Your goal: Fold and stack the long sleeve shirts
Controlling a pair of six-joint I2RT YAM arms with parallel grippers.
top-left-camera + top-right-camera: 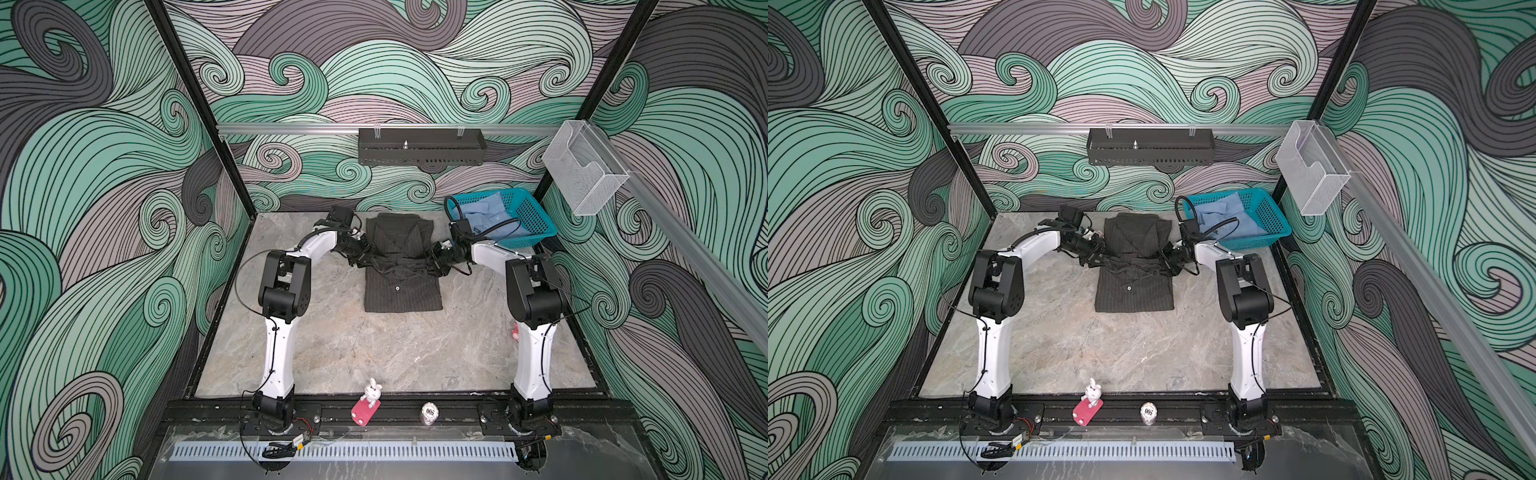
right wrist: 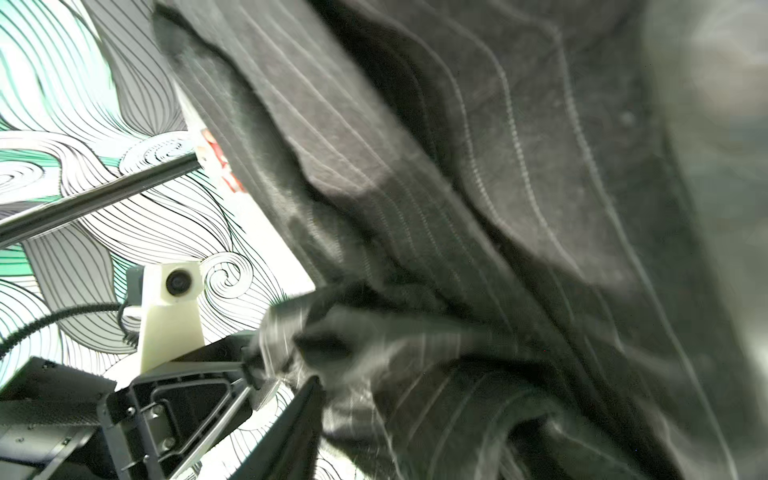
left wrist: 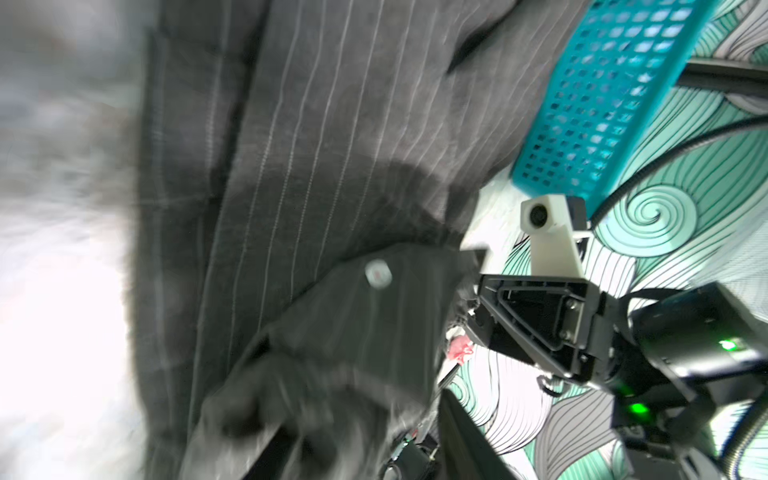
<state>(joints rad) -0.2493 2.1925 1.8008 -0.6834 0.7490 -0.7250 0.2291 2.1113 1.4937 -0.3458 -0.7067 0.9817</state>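
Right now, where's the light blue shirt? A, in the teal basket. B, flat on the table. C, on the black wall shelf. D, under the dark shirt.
A: the light blue shirt lies bunched inside the teal basket at the back right of the table, apart from the dark pinstriped shirt spread out there.

Layout, taken from the first shirt (image 1: 402, 291), which lies on the table (image 1: 374, 357) toward its rear middle. Left gripper (image 1: 363, 255) at the shirt's left edge, right gripper (image 1: 432, 259) at its right edge, both level with the cloth bunched across its middle. Basket (image 1: 536, 216) behind and to the right, with the second shirt (image 1: 482, 212) in it. Rabbit figure (image 1: 371, 392) and round dial (image 1: 430, 413) well in front, on the frame rail
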